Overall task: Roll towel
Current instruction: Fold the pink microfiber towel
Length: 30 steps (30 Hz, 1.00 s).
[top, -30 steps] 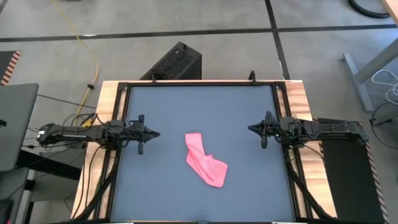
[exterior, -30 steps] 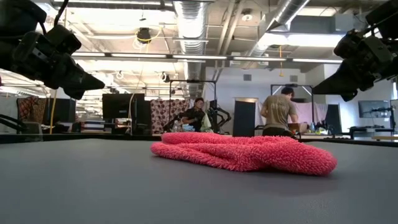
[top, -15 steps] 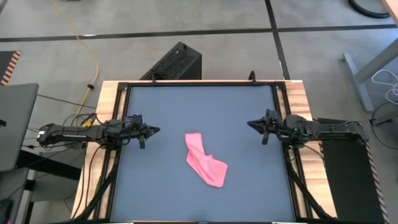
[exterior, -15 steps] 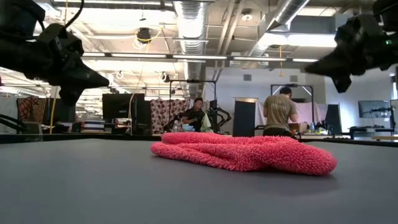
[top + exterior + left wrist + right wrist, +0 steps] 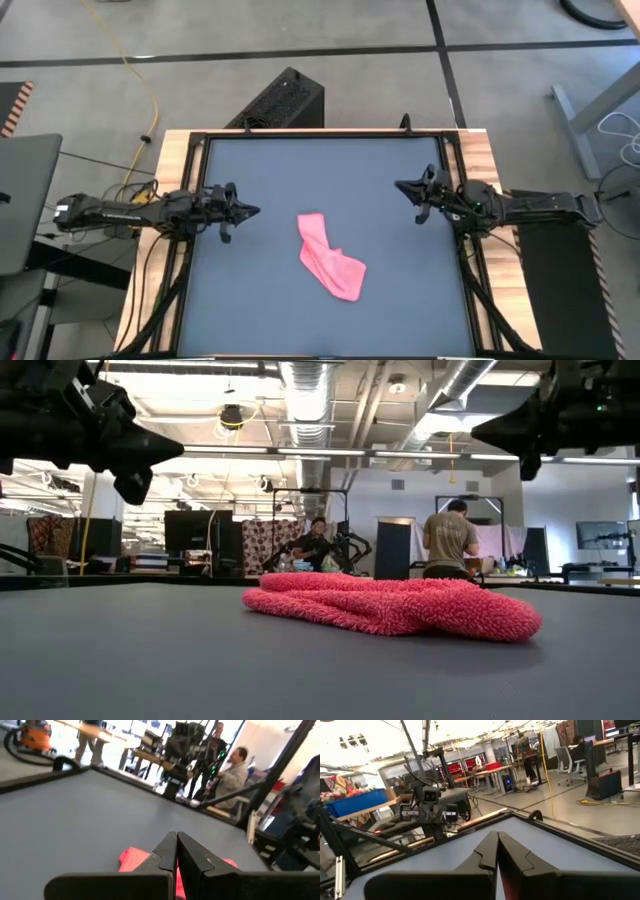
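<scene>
The pink towel lies loosely bunched in a slanting strip on the dark grey tabletop, a little to the near side of the middle. It also shows in the low view and the left wrist view. My left gripper hovers shut above the table's left side, pointing toward the towel. My right gripper hovers shut above the table's right side, pointing toward the left arm. Neither touches the towel.
A black frame borders the tabletop. A black box stands on the floor beyond the far edge. People are in the room behind the table.
Both grippers have risen a little above the table. My right gripper has also gone toward the far edge and turned about its axis. My left gripper has turned about its axis too. The towel has stayed where it was.
</scene>
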Available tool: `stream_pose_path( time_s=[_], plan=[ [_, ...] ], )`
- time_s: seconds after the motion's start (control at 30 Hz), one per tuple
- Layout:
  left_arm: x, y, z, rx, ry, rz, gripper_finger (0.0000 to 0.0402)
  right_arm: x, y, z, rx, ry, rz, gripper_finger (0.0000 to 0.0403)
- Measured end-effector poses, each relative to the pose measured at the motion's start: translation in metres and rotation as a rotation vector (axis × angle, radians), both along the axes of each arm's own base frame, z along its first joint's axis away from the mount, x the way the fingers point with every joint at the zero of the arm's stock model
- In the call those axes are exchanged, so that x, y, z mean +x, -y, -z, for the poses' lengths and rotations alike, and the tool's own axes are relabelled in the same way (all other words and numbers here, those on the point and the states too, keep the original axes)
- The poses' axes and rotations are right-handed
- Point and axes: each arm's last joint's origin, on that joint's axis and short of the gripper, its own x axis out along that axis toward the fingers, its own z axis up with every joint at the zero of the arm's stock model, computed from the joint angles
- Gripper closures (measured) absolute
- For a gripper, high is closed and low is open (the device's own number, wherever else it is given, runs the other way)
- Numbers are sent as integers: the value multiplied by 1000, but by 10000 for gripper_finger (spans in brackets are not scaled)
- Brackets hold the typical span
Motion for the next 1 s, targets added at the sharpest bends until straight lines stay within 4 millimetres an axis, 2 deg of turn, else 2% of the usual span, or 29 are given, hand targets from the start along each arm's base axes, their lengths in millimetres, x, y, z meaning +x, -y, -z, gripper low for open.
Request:
stream_pose_path(
  time_s=[0.13, 0.4, 0.6, 0.73, 1.0],
  plan=[
    [10, 0, 4, 18, -95, 1, 401, 12, -3, -8, -2, -25, -36, 365],
    [37, -2, -6, 148, -228, -25, 401, 47, -19, -27, -51, -134, -136, 365],
    [53, -3, -12, 166, -272, -22, 401, 69, -46, -50, -63, -125, -298, 365],
    [65, -3, -23, 194, -267, -30, 401, 79, -66, -62, -122, -124, -417, 365],
    [84, -4, -31, 221, -297, -25, 401, 92, -93, -58, -241, -190, -516, 365]
  ],
)
